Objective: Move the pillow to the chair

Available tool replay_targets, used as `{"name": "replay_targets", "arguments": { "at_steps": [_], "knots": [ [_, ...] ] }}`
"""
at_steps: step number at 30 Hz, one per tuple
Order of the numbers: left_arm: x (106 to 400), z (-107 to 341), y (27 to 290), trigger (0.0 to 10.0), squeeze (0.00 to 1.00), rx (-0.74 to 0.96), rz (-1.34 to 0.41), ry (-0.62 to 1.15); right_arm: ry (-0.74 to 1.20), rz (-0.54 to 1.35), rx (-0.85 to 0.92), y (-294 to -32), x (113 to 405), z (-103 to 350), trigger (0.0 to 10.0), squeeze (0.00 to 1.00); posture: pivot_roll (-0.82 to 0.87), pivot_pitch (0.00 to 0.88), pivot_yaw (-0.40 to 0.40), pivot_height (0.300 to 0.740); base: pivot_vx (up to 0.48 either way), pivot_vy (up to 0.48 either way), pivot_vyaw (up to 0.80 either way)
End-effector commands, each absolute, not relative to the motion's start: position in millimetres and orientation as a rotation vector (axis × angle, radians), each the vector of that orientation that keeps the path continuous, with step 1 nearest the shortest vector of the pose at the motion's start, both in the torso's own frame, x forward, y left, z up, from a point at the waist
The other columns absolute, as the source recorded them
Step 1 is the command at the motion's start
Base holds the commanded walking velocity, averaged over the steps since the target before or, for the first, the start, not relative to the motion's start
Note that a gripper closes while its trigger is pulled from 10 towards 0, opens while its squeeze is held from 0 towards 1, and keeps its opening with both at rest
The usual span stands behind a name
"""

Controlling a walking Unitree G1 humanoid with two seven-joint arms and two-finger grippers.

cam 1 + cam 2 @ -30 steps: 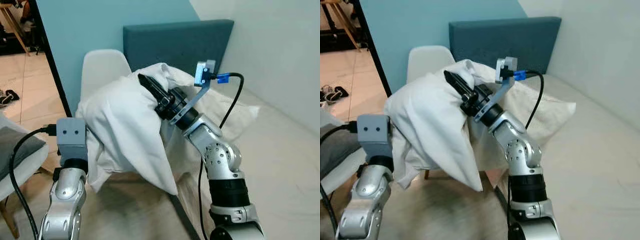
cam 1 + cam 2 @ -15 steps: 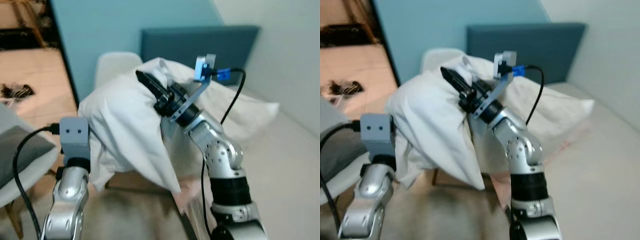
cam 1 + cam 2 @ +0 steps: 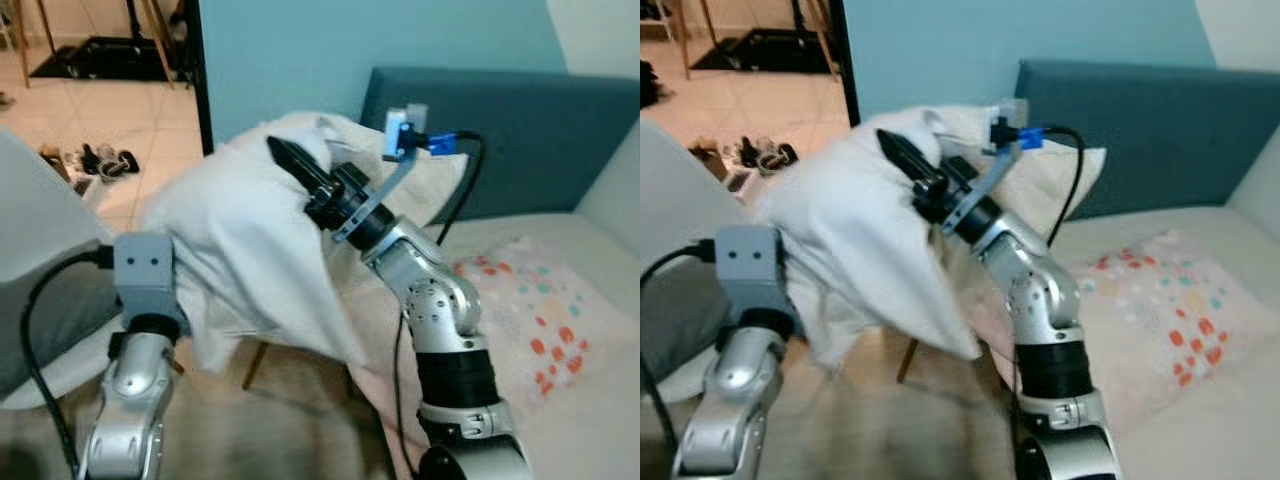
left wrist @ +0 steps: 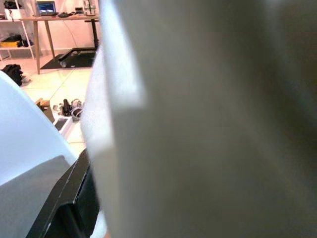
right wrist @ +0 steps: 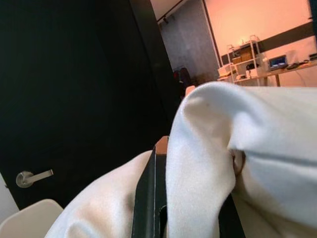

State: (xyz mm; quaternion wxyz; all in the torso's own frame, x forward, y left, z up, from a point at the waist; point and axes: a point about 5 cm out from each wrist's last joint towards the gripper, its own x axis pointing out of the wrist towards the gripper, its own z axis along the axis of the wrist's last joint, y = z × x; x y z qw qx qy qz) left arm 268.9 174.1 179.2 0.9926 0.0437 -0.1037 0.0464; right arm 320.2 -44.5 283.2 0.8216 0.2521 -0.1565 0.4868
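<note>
The white pillow [image 3: 245, 255] hangs in the air between both arms, held up in front of the blue wall [image 3: 300, 60] and above the floor beside the bed [image 3: 560, 400]. The right hand [image 3: 290, 160] is closed on a bunched fold at the pillow's top, its black fingers pressed into the cloth (the right wrist view shows fabric squeezed between them). The left hand [image 4: 74, 198] is buried under the pillow's lower left side; one black finger edge lies against the cloth in the left wrist view, but how far that hand is open cannot be told. The pillow's loose lower corner droops down toward the floor between the arms. A white chair [image 3: 45, 290] with a grey cushion [image 3: 50, 330] stands at the robot's left, just beside the left arm, and the pillow is apart from its seat. A spotted cover [image 3: 540, 310] lies on the bed. Shoes [image 3: 95, 160] sit on the tiled floor [image 3: 120, 110] further back.
</note>
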Motion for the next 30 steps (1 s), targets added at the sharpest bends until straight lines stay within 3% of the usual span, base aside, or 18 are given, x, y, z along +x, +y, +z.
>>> {"name": "replay_targets", "arguments": {
  "at_steps": [1, 5, 21, 30],
  "knots": [
    [270.3, 184.7, 162.7, 10.0, 0.0, 0.071, 0.024, -0.241, -0.396, 1.119, 0.526, -29.1, 311.6, 300.0, 10.0, 0.0, 0.09, 0.0, -0.099, 0.739, 0.382, 0.0, 0.0],
    [270.1, 184.6, 162.2, 10.0, 0.0, 0.07, 0.017, -0.243, -0.379, 1.057, 0.517, -32.1, 318.8, 298.1, 10.0, 0.0, 0.1, 0.0, -0.1, 0.739, 0.382, 0.0, 0.0],
    [269.1, 185.0, 160.6, 10.0, 0.0, 0.066, -0.001, -0.251, -0.31, 0.923, 0.435, -34.8, 334.7, 289.6, 10.0, 0.0, 0.1, 0.0, -0.103, 0.739, 0.378, 0.0, -0.78],
    [269.9, 179.8, 185.0, 10.0, 0.0, 0.086, 0.172, -0.2, -0.194, 1.001, 0.187, -10.7, 328.0, 259.8, 10.0, 0.0, 0.1, 0.0, -0.103, 0.739, 0.032, 0.0, 0.0]
  ]
}}
